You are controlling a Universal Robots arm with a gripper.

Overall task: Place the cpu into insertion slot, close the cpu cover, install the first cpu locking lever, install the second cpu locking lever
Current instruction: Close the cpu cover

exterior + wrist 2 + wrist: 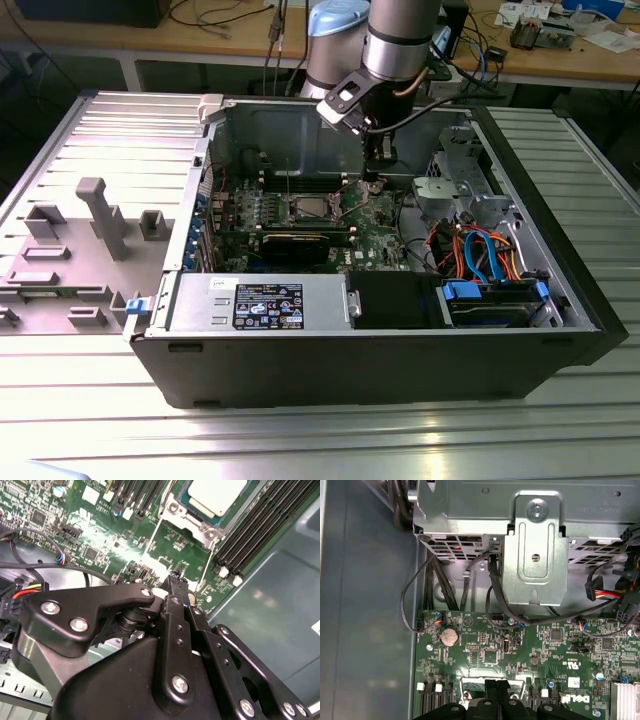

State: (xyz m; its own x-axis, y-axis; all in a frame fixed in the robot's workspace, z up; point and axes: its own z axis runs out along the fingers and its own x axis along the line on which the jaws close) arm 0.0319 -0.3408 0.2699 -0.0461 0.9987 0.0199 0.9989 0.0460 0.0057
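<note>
An open computer case (400, 350) is seen lying on a ribbed metal tabletop (300, 440), with the robot arm reaching down into it. In the second wrist view the cpu (217, 494) is found already seated in the insertion slot (305, 207) on the green circuit board (165, 545), so the first step is judged done. The cpu cover (192, 521) appears to be lowered around the chip, though this cannot be told for certain. One wire lever (155, 535) and another wire lever (204, 562) are seen running out from the socket across the board, apparently unlatched, so both locking steps are judged to remain. The gripper (176, 580) is held just beside the socket, its fingers pressed together; whether a lever is touched cannot be told
</note>
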